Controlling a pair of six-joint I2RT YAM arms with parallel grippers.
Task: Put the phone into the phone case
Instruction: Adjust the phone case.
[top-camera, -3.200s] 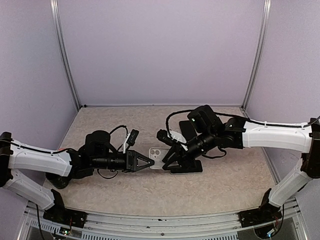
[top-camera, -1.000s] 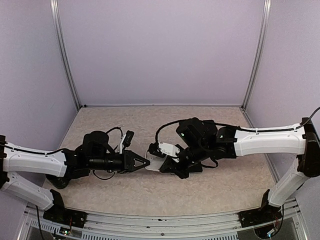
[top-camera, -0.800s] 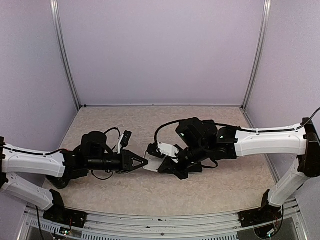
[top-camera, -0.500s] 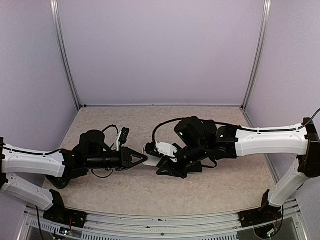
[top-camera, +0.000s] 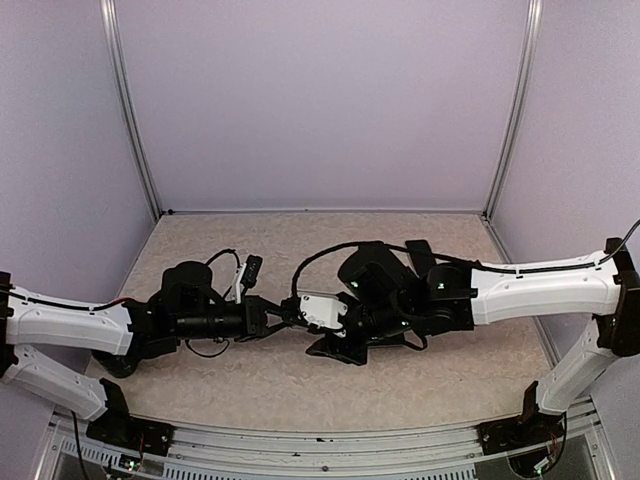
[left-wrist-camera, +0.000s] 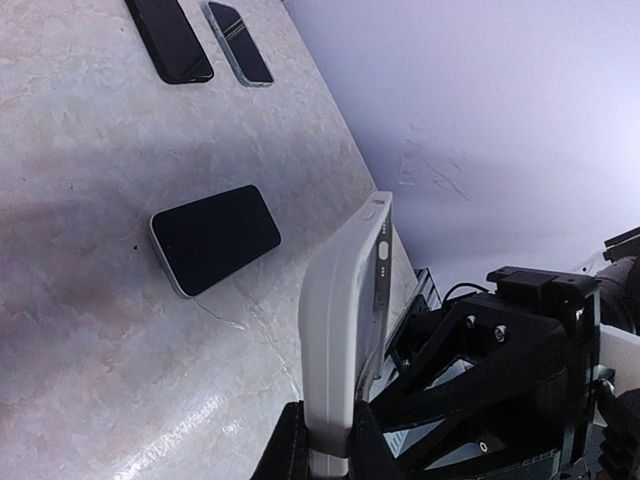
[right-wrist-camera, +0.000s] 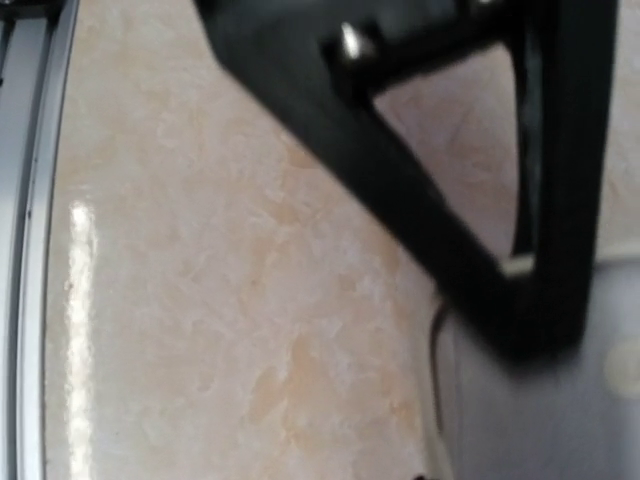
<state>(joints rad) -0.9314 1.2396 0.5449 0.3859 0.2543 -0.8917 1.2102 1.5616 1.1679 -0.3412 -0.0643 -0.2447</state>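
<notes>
My left gripper (top-camera: 283, 315) is shut on the end of a white phone case (top-camera: 322, 311) and holds it off the table. In the left wrist view the case (left-wrist-camera: 350, 310) stands on edge between my jaws, with a grey side strip and buttons showing. A black-screened phone (left-wrist-camera: 215, 238) lies flat on the table beyond it; in the top view it is hidden under my right arm. My right gripper (top-camera: 333, 346) sits just under and right of the case, and its fingers (left-wrist-camera: 490, 345) look spread open. The right wrist view is blurred, showing a black finger frame over the table.
Two more dark phones (left-wrist-camera: 170, 40) (left-wrist-camera: 238, 28) lie side by side farther off on the beige marbled table (top-camera: 260, 380). Purple walls and metal posts (top-camera: 130, 120) enclose the cell. A metal rail (top-camera: 300, 440) runs along the near edge.
The white case has stayed lifted in my left gripper. My right arm has moved left and lower, close against the case.
</notes>
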